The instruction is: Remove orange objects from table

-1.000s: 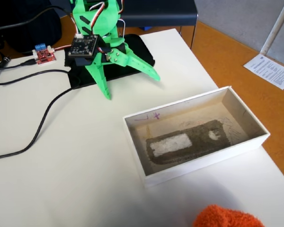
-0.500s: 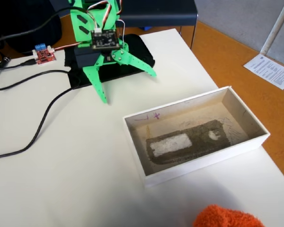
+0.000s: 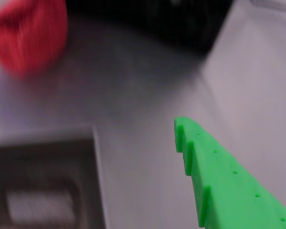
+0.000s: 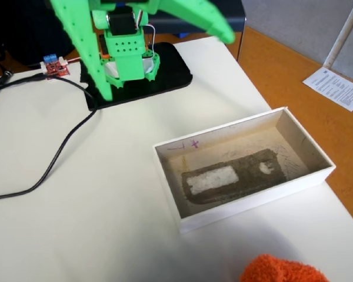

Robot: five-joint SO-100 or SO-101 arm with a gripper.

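The orange fuzzy lump point(image 4: 282, 271) lies on the off-white table point(image 4: 76, 223) at the near edge of the fixed view, cut off by the frame bottom. It also shows blurred at the top left of the wrist view point(image 3: 28, 33). My green gripper point(image 4: 166, 66) is raised high over the arm's base at the far side, jaws spread wide and empty. It is far from the lump, with the white box between them. In the wrist view only one green finger point(image 3: 219, 176) shows, at the lower right.
A white shallow box point(image 4: 253, 205) with a grey-stained inside sits right of centre; its corner shows in the wrist view point(image 3: 93, 143). A black base plate point(image 4: 173, 70), a small red circuit board point(image 4: 56, 67) and a black cable point(image 4: 59, 158) lie at the left and back.
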